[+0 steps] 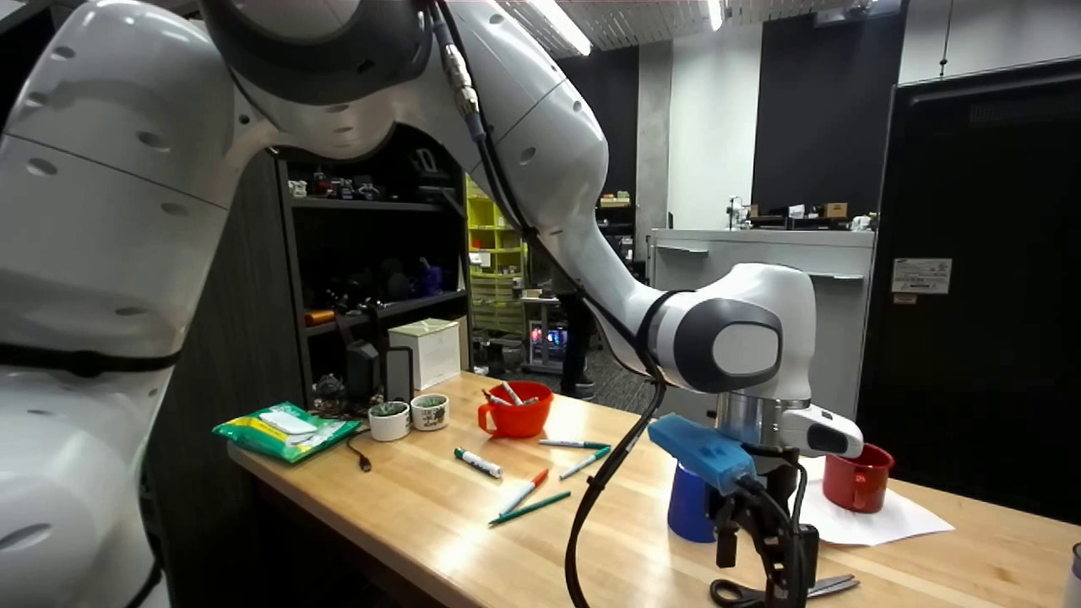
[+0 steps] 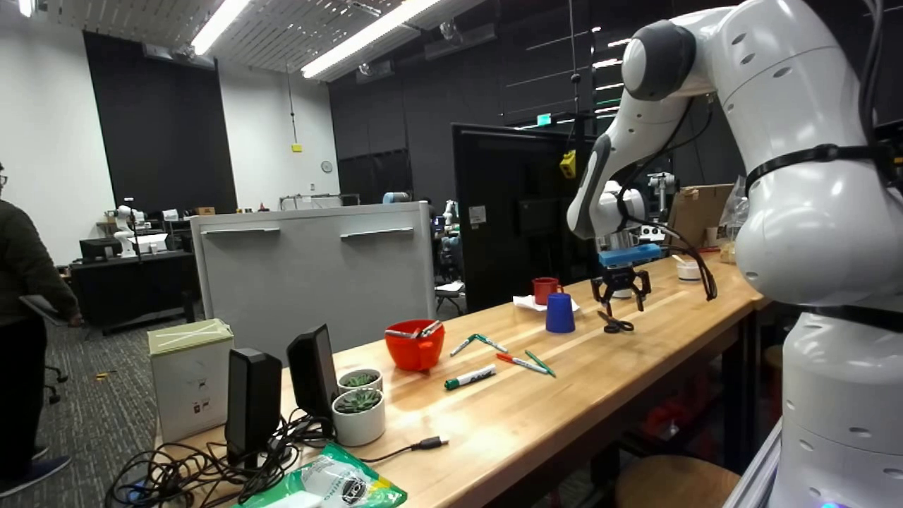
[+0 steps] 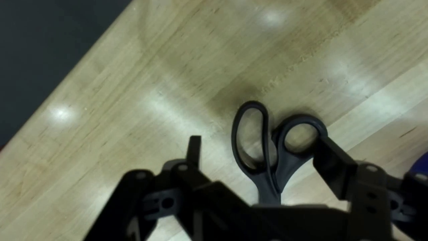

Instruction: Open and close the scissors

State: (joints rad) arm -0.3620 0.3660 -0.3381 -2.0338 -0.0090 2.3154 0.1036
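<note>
- Currently flat on wooden table (image 2: 494, 416): scissors (image 3: 284, 164), near blue cup (image 2: 560, 313).
- Gripper (image 2: 625, 309) pointing down right over scissors; jaws well parted, no grip on anything.
- Wrist view: oval loop (image 3: 265, 137) and round loop (image 3: 302, 119) of scissors between fingers (image 3: 334, 167); clear space on oval side, round loop overlapped at outer rim by finger, contact there hard to call.
- Blades (image 1: 834, 584) showing past one finger in an exterior view, gap between them too fine to call; hidden behind gripper in wrist view.
- Sliver of blue cup also at right edge of wrist view.
- Red mug (image 1: 857, 480) standing on white paper (image 1: 916, 525), near blue cup.
- Loose markers (image 1: 479, 463) scattered between blue cup and orange-red mug (image 1: 518, 418); more pens (image 1: 512, 393) sticking up inside orange-red mug.
- Toward far end of table from scissors: two white plant pots (image 2: 360, 425), green packet (image 1: 296, 443), black speakers (image 2: 250, 395), white box (image 2: 194, 381).
- White robot arm (image 2: 818, 233) reaching over table in both exterior views, blue block (image 2: 630, 255) fixed above gripper.
- Person (image 2: 21, 282) at left edge of an exterior view, partly cut off.
</note>
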